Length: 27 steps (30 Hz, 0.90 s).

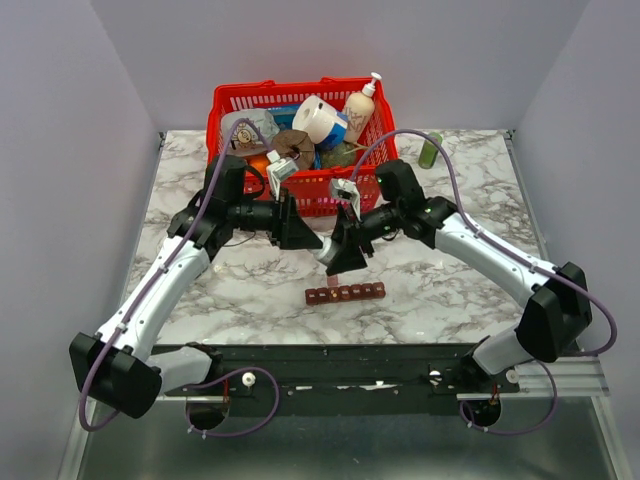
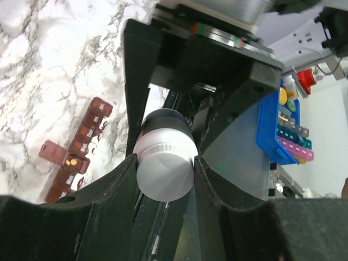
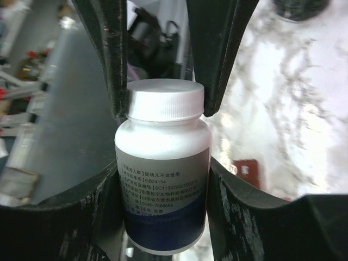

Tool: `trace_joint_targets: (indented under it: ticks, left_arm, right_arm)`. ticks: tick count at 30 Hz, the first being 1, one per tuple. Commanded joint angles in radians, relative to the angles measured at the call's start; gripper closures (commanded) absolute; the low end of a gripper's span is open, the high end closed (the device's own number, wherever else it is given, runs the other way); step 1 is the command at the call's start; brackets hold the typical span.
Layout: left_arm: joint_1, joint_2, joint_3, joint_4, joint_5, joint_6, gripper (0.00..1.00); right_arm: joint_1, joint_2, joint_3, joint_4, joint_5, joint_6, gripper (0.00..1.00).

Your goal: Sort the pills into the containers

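Note:
Both grippers hold a white pill bottle (image 3: 163,185) above the marble table, behind the containers. My right gripper (image 3: 163,190) is shut on the bottle's labelled body. My left gripper (image 2: 165,174) is shut on its white ribbed cap (image 2: 165,168), which also shows in the right wrist view (image 3: 165,100). From above, the left gripper (image 1: 308,240) and the right gripper (image 1: 340,250) meet tip to tip with the bottle (image 1: 325,253) mostly hidden. The containers, a dark red-brown compartment strip (image 1: 345,293), lie in front of the grippers. In the left wrist view the strip (image 2: 81,144) has one lid open and a yellow pill (image 2: 68,161) inside.
A red mesh basket (image 1: 230,110) full of bottles and packets stands at the back of the table. A small green bottle (image 1: 430,150) stands to its right. A blue bin (image 2: 269,128) shows beyond the table in the left wrist view.

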Motion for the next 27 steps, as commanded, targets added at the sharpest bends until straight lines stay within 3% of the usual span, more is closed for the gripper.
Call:
trace_joint_targets:
  ticks: [1, 3, 6, 7, 9, 10, 12, 14, 17, 23, 27]
  left_arm:
    - [-0.013, -0.028, -0.027, 0.033, 0.111, 0.067, 0.6]
    - [-0.013, -0.034, -0.033, 0.036, 0.147, 0.075, 0.59]
    - [-0.022, -0.034, -0.024, 0.011, 0.161, 0.101, 0.56]
    - [-0.022, -0.034, -0.019, -0.002, 0.154, 0.113, 0.52]
    - [-0.02, -0.028, -0.005, -0.02, 0.145, 0.123, 0.46]
    - [-0.022, -0.025, 0.002, -0.031, 0.132, 0.126, 0.36]
    - [-0.013, -0.016, 0.027, -0.034, 0.113, 0.121, 0.24]
    - [0.003, -0.016, 0.042, -0.022, 0.087, 0.084, 0.17]
    - [0.015, -0.025, 0.042, 0.035, 0.066, 0.011, 0.05]
    - [0.044, -0.059, 0.019, 0.188, 0.061, -0.15, 0.01]
    - [0.062, -0.108, -0.004, 0.253, 0.027, -0.265, 0.01]
  right_arm:
    - [0.009, 0.02, -0.003, 0.243, -0.278, 0.168, 0.92]
    - [0.009, 0.014, -0.044, 0.332, -0.311, 0.307, 0.92]
    - [0.009, 0.01, -0.124, 0.601, -0.351, 0.52, 0.92]
    - [0.009, 0.01, -0.141, 0.727, -0.361, 0.572, 0.92]
    - [0.009, 0.012, -0.178, 0.813, -0.359, 0.669, 0.92]
    - [0.009, 0.012, -0.178, 0.819, -0.359, 0.67, 0.92]
    - [0.008, 0.004, -0.158, 0.751, -0.349, 0.581, 0.92]
    - [0.009, -0.011, -0.132, 0.565, -0.318, 0.418, 0.92]
    - [0.009, -0.028, -0.119, 0.506, -0.29, 0.375, 0.92]
    - [0.009, -0.025, -0.095, 0.433, -0.235, 0.309, 0.92]
    - [0.009, -0.028, -0.027, 0.232, -0.14, 0.078, 0.92]
